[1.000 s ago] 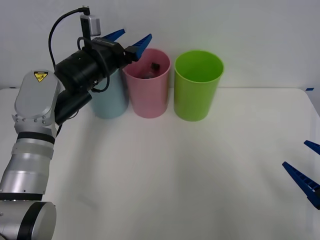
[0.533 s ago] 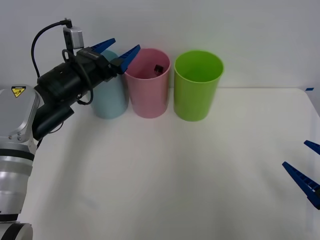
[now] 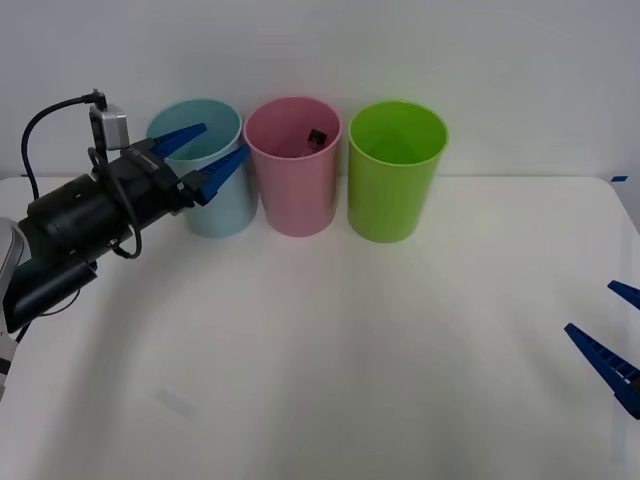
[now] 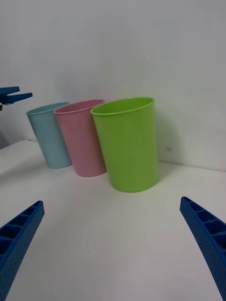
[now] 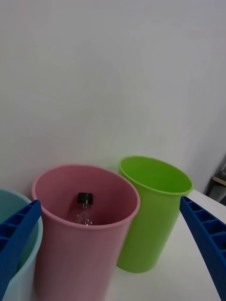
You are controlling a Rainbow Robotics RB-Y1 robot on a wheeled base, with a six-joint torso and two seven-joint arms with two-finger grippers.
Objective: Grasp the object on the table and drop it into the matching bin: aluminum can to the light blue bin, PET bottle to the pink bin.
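Resting inside the pink bin [image 5: 84,263], the bottle [image 5: 84,209] leans against its wall. The left gripper [image 3: 198,160] hangs wide open and empty before the light blue bin [image 3: 222,205]. The right gripper [image 3: 615,335] waits open and empty above the table [image 3: 380,340].

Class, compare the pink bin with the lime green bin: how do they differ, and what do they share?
The pink bin holds a black-capped PET bottle; the lime green bin looks empty. The pink bin stands in the middle of the row, the green one at its end. Both are tall, round, tapered and upright.
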